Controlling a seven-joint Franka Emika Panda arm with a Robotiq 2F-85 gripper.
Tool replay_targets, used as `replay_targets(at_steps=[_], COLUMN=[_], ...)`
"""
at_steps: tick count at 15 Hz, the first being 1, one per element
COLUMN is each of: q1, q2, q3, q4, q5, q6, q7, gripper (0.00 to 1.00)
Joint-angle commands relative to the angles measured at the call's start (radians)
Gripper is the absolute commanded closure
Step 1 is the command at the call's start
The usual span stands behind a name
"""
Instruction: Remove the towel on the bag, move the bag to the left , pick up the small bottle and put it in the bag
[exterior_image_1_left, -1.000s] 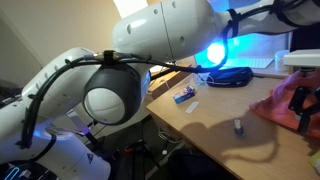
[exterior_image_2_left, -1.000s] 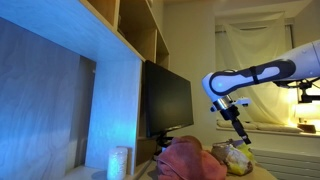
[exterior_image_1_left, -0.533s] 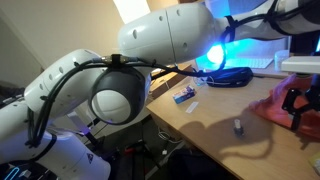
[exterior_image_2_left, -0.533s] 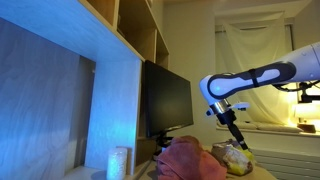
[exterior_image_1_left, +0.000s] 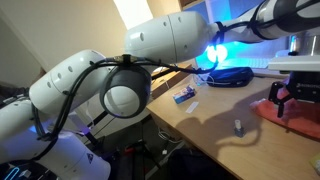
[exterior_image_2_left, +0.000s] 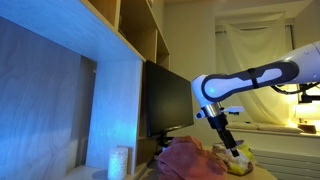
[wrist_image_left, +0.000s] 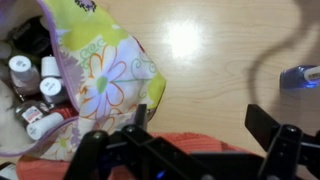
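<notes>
My gripper (wrist_image_left: 200, 115) is open and empty, its two dark fingers hanging above the wooden desk. The red towel (wrist_image_left: 195, 148) lies crumpled just below the fingers, beside the bag. The floral yellow bag (wrist_image_left: 105, 75) lies open at the left with several small bottles (wrist_image_left: 42, 82) inside. A small bottle (exterior_image_1_left: 238, 126) stands alone on the desk; in the wrist view it shows at the right edge (wrist_image_left: 300, 76). In both exterior views the gripper (exterior_image_2_left: 228, 140) hovers over the towel (exterior_image_2_left: 188, 160) and the bag (exterior_image_2_left: 240, 158).
A blue object (exterior_image_1_left: 184, 96) and a black object (exterior_image_1_left: 228, 76) lie further along the desk (exterior_image_1_left: 215, 115). A monitor (exterior_image_2_left: 168, 100) and a wooden shelf unit (exterior_image_2_left: 125, 60) stand behind the desk. My own arm (exterior_image_1_left: 130, 90) fills the near side of an exterior view.
The arm has swung sideways and the gripper has shifted across the towel and bag. The towel still lies crumpled on the desk.
</notes>
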Motion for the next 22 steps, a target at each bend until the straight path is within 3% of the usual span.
replay_targets(at_steps=[1, 6, 15, 22], q1=[0.002, -0.035, -0.032, -0.082], q2=[0.031, 0.034, 0.000, -0.050], q3=[-0.023, -0.022, -0.034, -0.029], q4=[0.034, 0.028, -0.004, 0.007], q5=[0.010, 0.030, 0.024, 0.039], q6=[0.099, 0.192, 0.183, 0.201], q7=[0.106, 0.257, 0.224, 0.215], gripper=[0.00, 0.00, 0.00, 0.00])
